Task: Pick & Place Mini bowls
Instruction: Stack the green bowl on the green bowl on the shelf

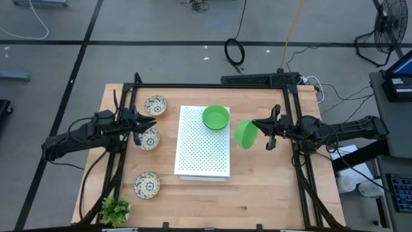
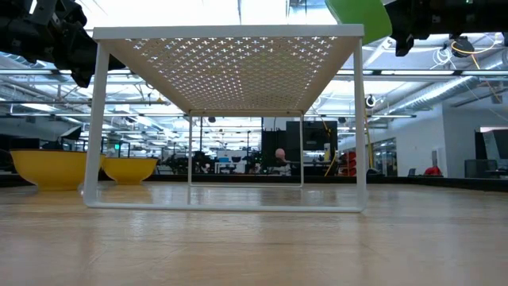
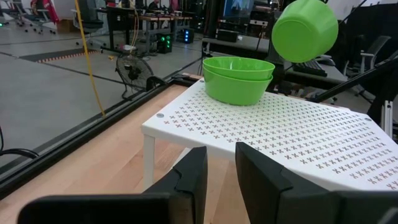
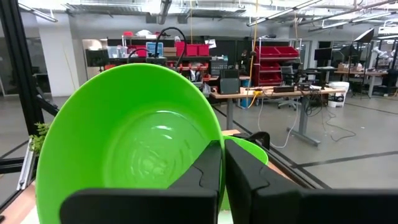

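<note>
Green bowl (image 4: 134,143) tilted, pinched in the right hand (image 4: 222,180); only the left wrist view shows two stacked bowls (image 3: 239,79).

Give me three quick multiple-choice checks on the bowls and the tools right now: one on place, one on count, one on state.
1. Where are the stacked green bowls?
A. On the white perforated board
B. On the bare wood beside the plant
C. In the left tool

2. How many patterned bowls lie on the table at the board's left?
A. One
B. Three
C. Five

3. What is the right tool doing?
A. Hanging open with nothing in it
B. Shut on a green bowl, held tilted in the air
C. Pressing a patterned bowl flat

Key: 1 A, the left wrist view shows the stacked green bowls sitting on the white perforated board. 2 B, the high view shows patterned bowls. 3 B, the right tool clamps the rim of the held green bowl off the board's edge.
</note>
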